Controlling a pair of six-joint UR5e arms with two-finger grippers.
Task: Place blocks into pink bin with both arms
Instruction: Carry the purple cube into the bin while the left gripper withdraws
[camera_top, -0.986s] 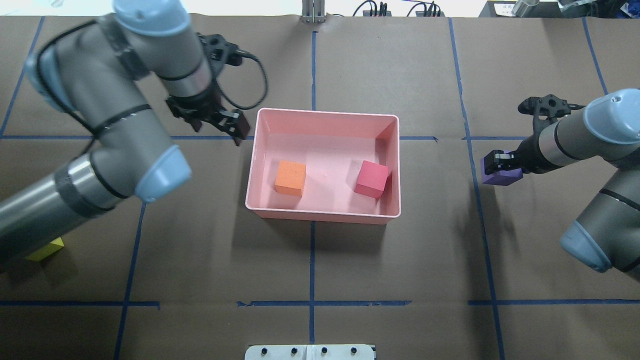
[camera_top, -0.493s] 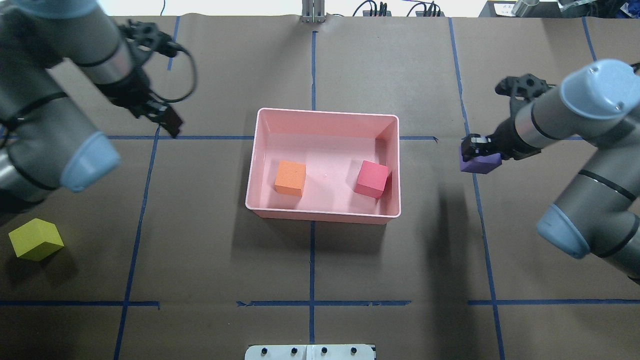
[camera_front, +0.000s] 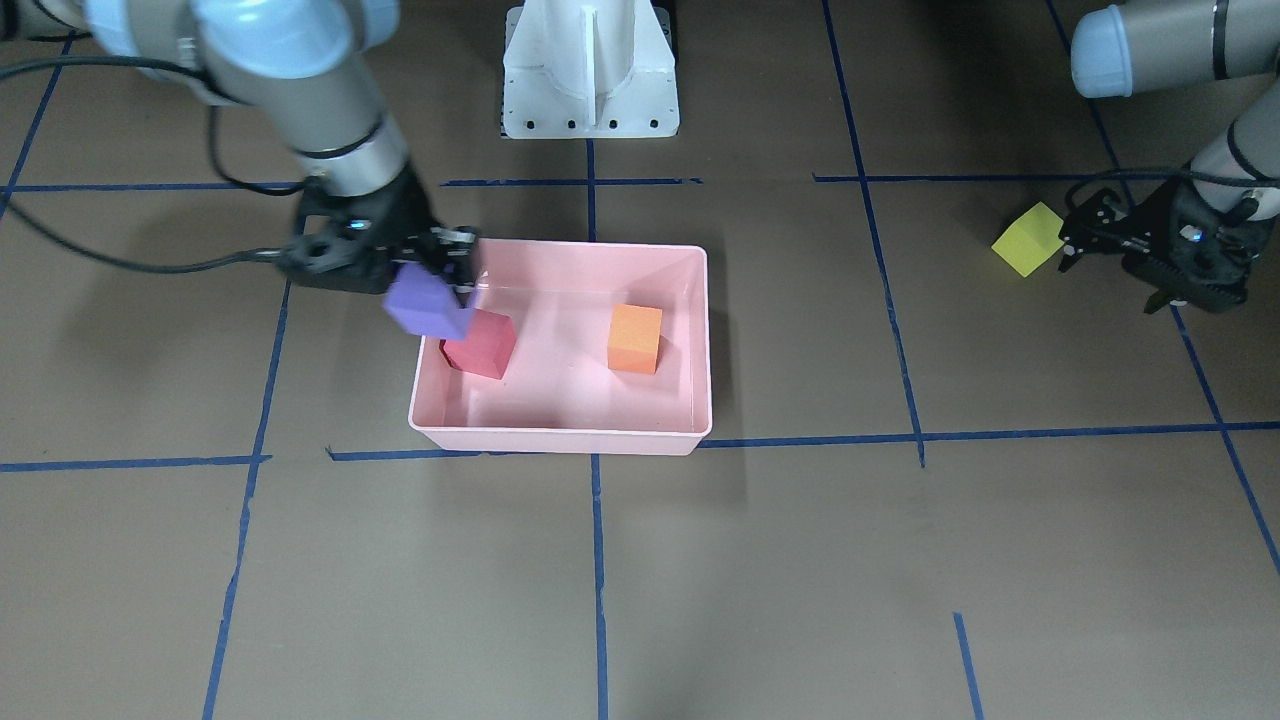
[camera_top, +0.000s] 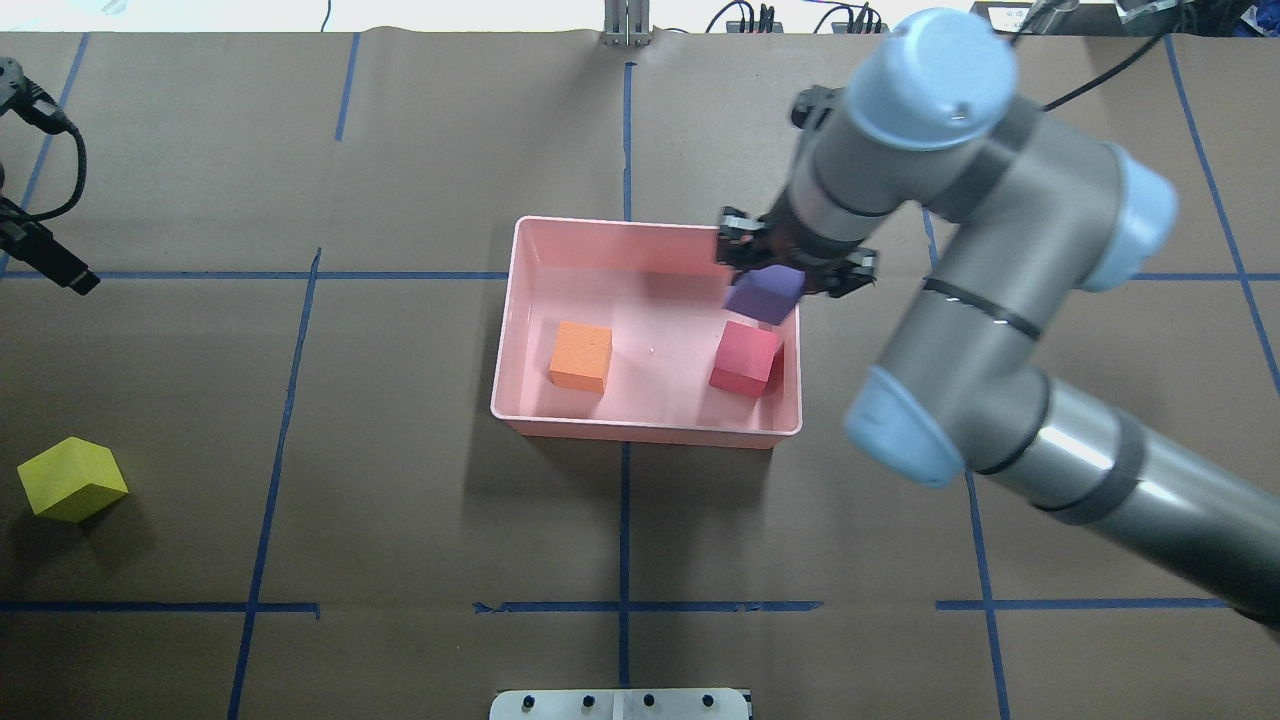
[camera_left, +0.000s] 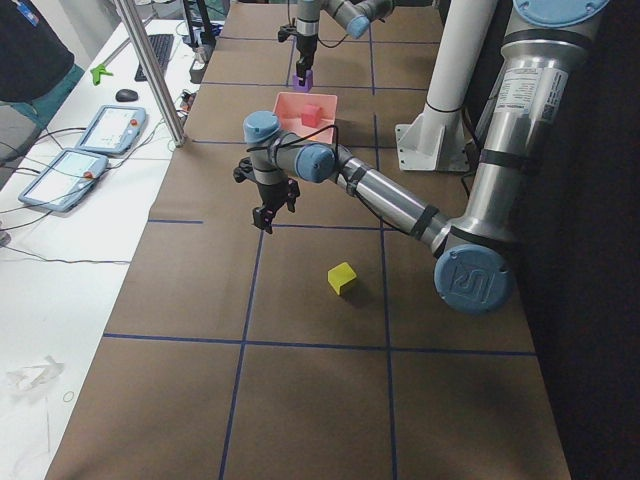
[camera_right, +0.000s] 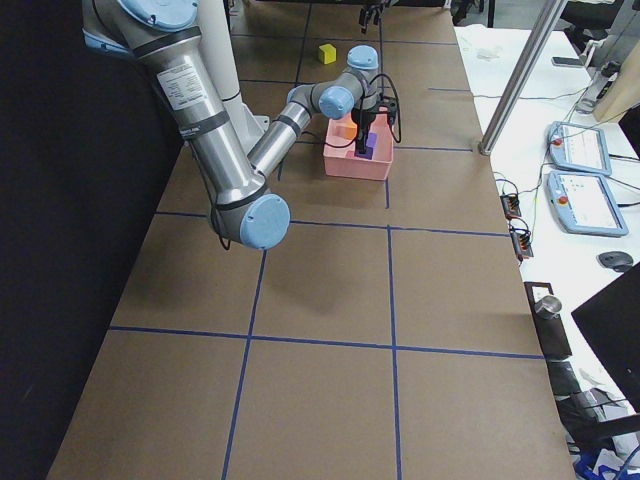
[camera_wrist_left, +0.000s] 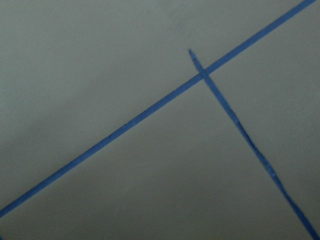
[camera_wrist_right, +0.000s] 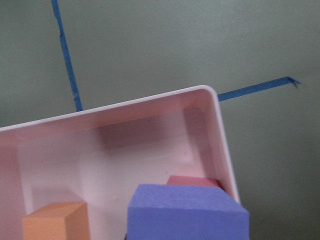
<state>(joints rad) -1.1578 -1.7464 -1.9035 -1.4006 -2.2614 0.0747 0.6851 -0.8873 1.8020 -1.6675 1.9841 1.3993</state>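
While orange (camera_top: 581, 356) and red (camera_top: 744, 358) sit in bin (camera_top: 650, 222), right gripper (camera_top: 780, 272) clamps purple (camera_top: 765, 295) above bin corner, over red, unreleased. Yellow (camera_front: 1027, 240) on table (camera_top: 400, 400) beside left gripper (camera_front: 1080, 240); jaws open. Two done, two left.

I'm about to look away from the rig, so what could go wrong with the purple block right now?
The right gripper holds the purple block aloft near the red block, close to the pink bin's end wall. Dropped here, it may bounce off the red block or catch the rim and tumble out.
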